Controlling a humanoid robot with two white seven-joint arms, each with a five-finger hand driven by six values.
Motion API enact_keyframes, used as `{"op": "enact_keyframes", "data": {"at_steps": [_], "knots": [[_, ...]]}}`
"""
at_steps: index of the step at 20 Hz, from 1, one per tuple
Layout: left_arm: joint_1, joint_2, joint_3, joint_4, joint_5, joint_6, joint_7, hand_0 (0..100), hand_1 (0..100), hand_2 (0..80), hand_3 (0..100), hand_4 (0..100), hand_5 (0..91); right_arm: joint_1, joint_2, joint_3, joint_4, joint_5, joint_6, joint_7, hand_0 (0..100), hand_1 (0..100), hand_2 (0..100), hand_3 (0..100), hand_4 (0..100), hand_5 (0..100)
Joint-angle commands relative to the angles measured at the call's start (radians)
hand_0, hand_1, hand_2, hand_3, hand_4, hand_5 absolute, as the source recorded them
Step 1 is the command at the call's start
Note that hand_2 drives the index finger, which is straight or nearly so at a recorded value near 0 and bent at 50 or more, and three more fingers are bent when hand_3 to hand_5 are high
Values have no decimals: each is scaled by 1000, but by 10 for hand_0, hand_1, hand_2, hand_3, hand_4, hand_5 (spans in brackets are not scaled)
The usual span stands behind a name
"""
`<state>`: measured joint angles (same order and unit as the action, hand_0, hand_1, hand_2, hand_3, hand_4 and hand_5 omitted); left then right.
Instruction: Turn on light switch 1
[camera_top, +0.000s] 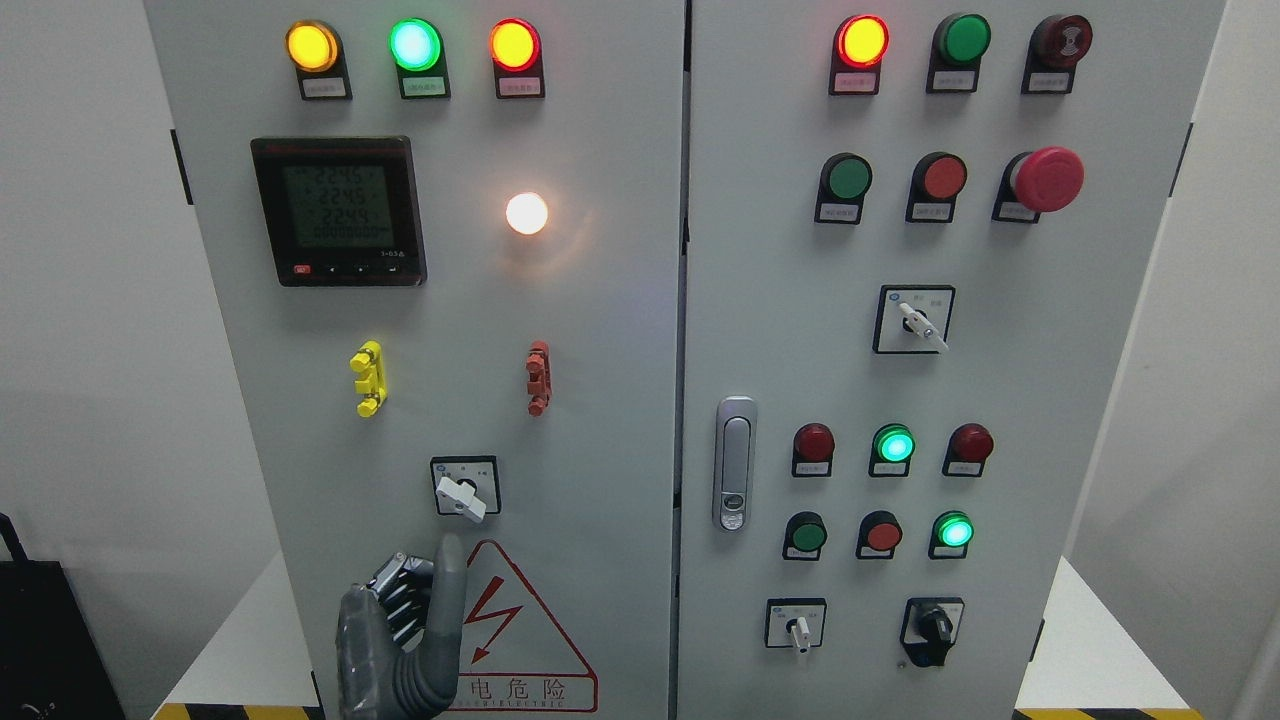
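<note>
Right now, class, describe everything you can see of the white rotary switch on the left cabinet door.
The white rotary switch sits low on the left cabinet door, on a square black-framed plate above the red warning triangle. Its knob looks like white plastic and lies tilted, pointing down to the right. The left hand is just below, one grey finger raised toward it, not clearly touching.

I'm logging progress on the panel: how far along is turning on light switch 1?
Done: the left hand has been raised to the left cabinet door, one finger extended upward. In hand: that fingertip sits just below the white rotary switch, apparently not touching it. Left: only drawing the hand away; the knob is already turned. The white lamp above is lit.
</note>
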<state>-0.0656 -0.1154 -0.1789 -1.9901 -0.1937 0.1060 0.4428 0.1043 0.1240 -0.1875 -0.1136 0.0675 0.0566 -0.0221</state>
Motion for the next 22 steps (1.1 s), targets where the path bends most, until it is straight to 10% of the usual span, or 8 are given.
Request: {"op": "enact_keyframes", "data": {"at_steps": [1,14,16,22], "knots": [[228,46,21,1,3,-153,-39,154,251,663,1000,1000,844,0,0,0,0,0,0,1,0,0,0,0,0,0],[434,132,168,868,181,-446,-292,162,159,414,766,853,615,0,0,0,0,0,0,1,0,0,0,0,0,0],[431,128,164,1051,178,-476,-343,173,136,363,680,726,338,0,0,-1,0,0,0,1,0,0,0,0,0,0],[376,97,160,1459,180,-460,-358,181,117,230,485,523,158,0,0,-1,0,0,0,1,0,0,0,0,0,0]]}}
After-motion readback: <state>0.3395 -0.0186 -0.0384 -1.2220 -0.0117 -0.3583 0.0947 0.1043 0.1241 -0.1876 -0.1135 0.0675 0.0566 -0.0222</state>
